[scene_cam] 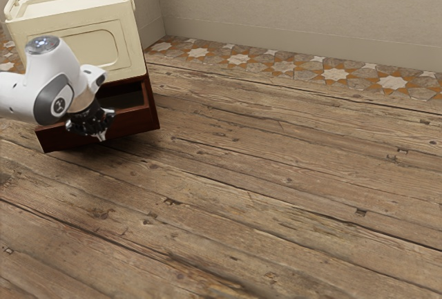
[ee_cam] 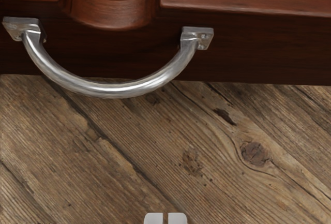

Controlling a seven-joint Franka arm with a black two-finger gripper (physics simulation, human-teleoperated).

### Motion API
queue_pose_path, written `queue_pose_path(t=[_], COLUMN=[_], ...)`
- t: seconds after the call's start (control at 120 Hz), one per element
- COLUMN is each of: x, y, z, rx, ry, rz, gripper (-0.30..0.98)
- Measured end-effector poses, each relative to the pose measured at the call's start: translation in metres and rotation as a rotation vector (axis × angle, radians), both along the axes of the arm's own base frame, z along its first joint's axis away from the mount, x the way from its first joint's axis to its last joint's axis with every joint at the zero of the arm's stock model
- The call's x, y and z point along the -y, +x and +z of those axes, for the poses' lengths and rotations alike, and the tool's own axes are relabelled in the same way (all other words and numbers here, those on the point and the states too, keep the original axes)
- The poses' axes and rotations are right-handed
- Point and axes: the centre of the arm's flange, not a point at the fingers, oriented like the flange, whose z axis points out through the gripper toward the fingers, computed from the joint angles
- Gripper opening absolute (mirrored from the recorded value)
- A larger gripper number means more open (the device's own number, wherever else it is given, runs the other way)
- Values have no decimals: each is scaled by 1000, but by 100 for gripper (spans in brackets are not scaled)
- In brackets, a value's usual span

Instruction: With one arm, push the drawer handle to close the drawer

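A bare wooden floor (scene_cam: 276, 202) spans the near side. At the exterior view's left, the arm (scene_cam: 52, 85) is cut off by the edge, and its gripper (scene_cam: 101, 134) covers part of the drawer front. The gripper is closed on nothing, its 2 fingers (ee_cam: 153, 218) almost meeting. Just beyond them, apart and toward the drawer, lies the curved metal handle (ee_cam: 111, 89), fixed at 2 ends to the front. The brown drawer (scene_cam: 141, 121) stands open, its dark inside hard to make out. Above and farther back is the cream cabinet (scene_cam: 124, 33), partly hidden by the arm. Farthest are patterned tiles (scene_cam: 280, 68) and a wall (scene_cam: 290, 9).
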Motion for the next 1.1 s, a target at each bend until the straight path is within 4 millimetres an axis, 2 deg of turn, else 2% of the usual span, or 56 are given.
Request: queue_pose_path(t=[0.133, 0.325, 0.442, 0.583, 0.975, 1.1], x=[-11, -32, -46, -49, -85, -99], y=[-2, 3, 20, 37, 70, 77], z=[-2, -17, -19, -21, -21, -27], rx=[-2, -26, -22, -18, -4, -11], ry=[-23, -22, -7, 5, 26, 24], rz=[46, 76, 74, 51, 46, 49], gripper=[-10, -10, -10, -10, -10, -10])
